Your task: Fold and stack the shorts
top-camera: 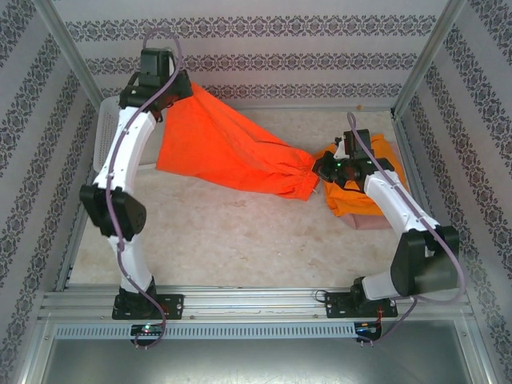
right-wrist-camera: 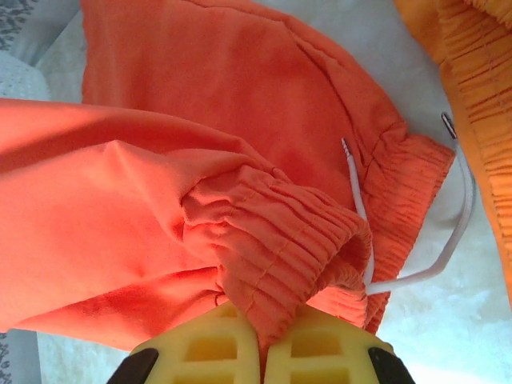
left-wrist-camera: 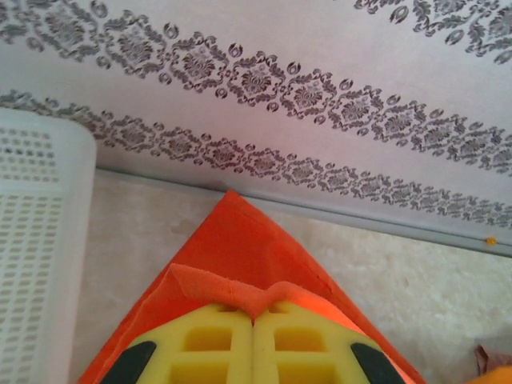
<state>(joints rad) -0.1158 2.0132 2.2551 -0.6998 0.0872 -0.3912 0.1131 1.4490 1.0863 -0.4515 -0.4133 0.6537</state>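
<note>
Top view: one orange shorts [top-camera: 232, 152] hangs stretched between left claw [top-camera: 180, 80] and right claw [top-camera: 320, 168] above the table [top-camera: 240, 240]. Two more pairs, light orange shorts [top-camera: 352, 204] over pink shorts [top-camera: 368, 224], lie at right.
Left wrist: left claw is clamped on a cloth corner, beside one basket [left-wrist-camera: 40, 240].
Right wrist: right claw is clamped on the waistband [right-wrist-camera: 280, 240].

Pale speckled counter [top-camera: 240, 240], white perforated basket [top-camera: 102, 140] at its far left edge, orange shorts [top-camera: 350, 202] piled on a pink pair [top-camera: 364, 223] at right.

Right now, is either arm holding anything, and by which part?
Both hold the same orange shorts: left tool pinches a corner at the leg end, right tool the gathered waistband.
</note>
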